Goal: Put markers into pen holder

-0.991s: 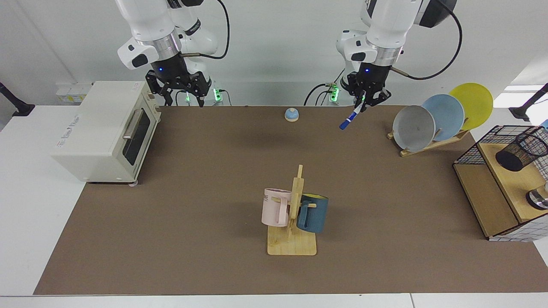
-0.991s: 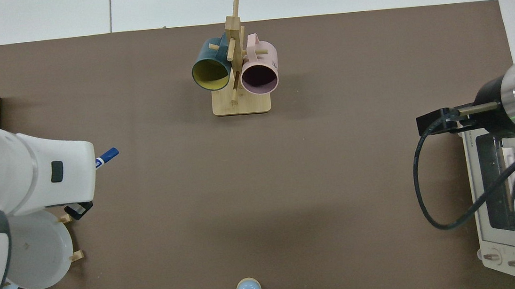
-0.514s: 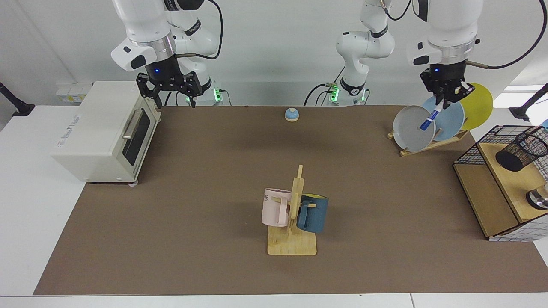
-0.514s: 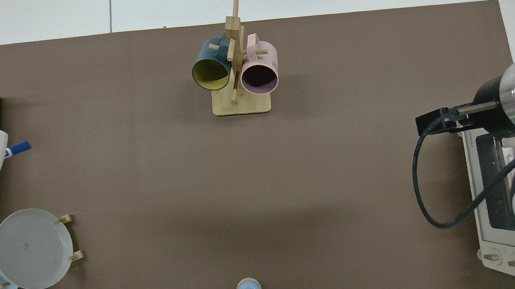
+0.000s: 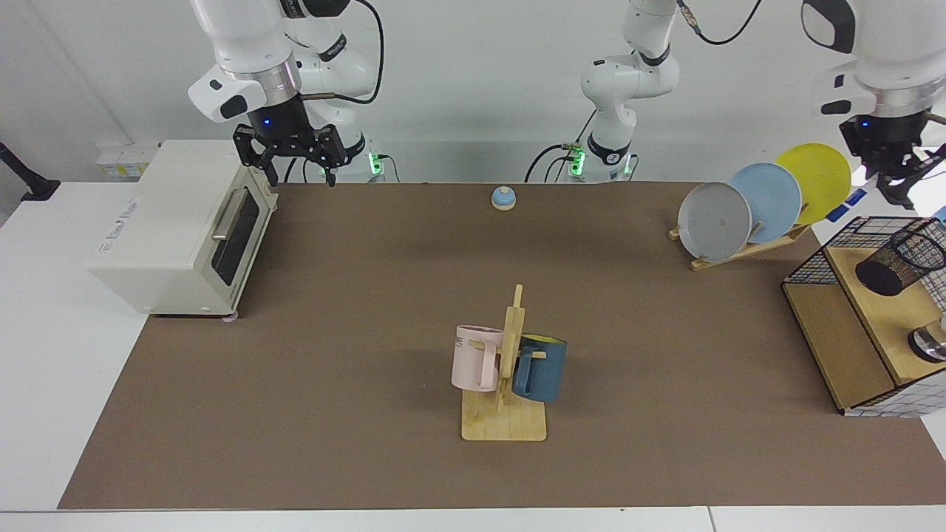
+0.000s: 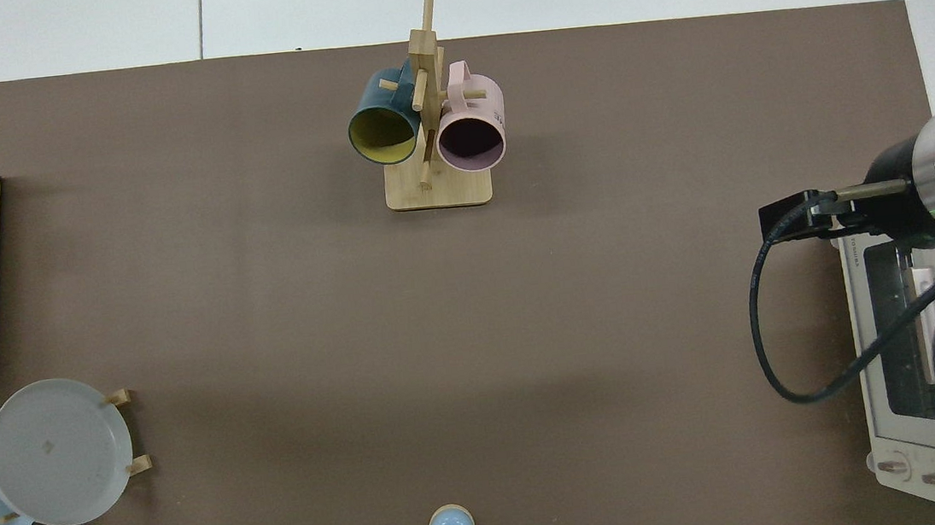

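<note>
Marker (image 5: 840,211): held aslant in the air at the far end of the table (image 5: 332,384), blue end lowest, poking out between the yellow plate (image 5: 817,174) and the top rim of the black wire basket (image 5: 811,264); upper barrel lost against the bright background. Gripped from above by the left claw (image 5: 896,179), fingers closed on it. Not to be seen from the top view, nor the left claw.

Pen holder (image 5: 900,262): tilted over on the wooden box inside the wire basket, dark base lower and nearer the table's middle, mouth up and away; below and just beside the marker's blue end, not touching it.

Beside the basket, a wooden rack with grey plate (image 5: 713,222), blue plate (image 5: 770,198) and the yellow one, standing on edge in a row.

Mid-table: wooden mug tree (image 5: 510,347) with pink mug (image 5: 473,358) and blue mug (image 5: 543,369) hung on either side. Small blue bell (image 5: 503,198) near the back edge.

At the other end, right claw (image 5: 299,174): waiting above the back corner of the toaster oven (image 5: 177,222), fingers spread apart, nothing in them
</note>
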### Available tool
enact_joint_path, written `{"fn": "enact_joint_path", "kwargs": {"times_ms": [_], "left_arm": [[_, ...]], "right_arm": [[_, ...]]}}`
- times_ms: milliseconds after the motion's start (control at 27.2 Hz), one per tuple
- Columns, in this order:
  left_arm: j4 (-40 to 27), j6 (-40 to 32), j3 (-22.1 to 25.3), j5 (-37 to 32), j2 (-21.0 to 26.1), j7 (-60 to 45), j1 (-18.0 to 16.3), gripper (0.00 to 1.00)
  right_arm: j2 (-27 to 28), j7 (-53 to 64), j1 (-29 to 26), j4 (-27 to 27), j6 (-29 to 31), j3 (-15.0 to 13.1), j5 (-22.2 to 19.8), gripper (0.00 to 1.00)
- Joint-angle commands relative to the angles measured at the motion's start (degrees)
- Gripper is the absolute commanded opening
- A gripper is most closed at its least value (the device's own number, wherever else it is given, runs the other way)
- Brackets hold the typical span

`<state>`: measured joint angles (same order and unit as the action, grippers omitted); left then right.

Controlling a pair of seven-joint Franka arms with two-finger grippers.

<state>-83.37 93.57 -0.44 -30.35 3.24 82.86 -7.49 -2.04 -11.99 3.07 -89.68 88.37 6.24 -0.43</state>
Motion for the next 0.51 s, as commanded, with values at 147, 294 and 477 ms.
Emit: {"fn": "enact_joint_path", "kwargs": {"times_ms": [147,294,477], "left_arm": [[2.2,6.3,-0.7,-4.3,5.2,10.2,-6.7,0.00],[4.7,9.0,-0.7,-4.8,8.1,17.2,-9.3,0.00],[4.9,10.3,-1.0,-5.0,8.4,19.1,-10.6,0.00]], "right_arm": [[1.0,-7.1,-0.8,1.8,-2.3,1.0,0.7,0.99],[0.8,-7.7,-0.9,1.4,-2.1,0.9,0.8,0.99],[0.3,-7.5,-0.9,0.9,-1.6,1.0,0.9,1.00]]}}
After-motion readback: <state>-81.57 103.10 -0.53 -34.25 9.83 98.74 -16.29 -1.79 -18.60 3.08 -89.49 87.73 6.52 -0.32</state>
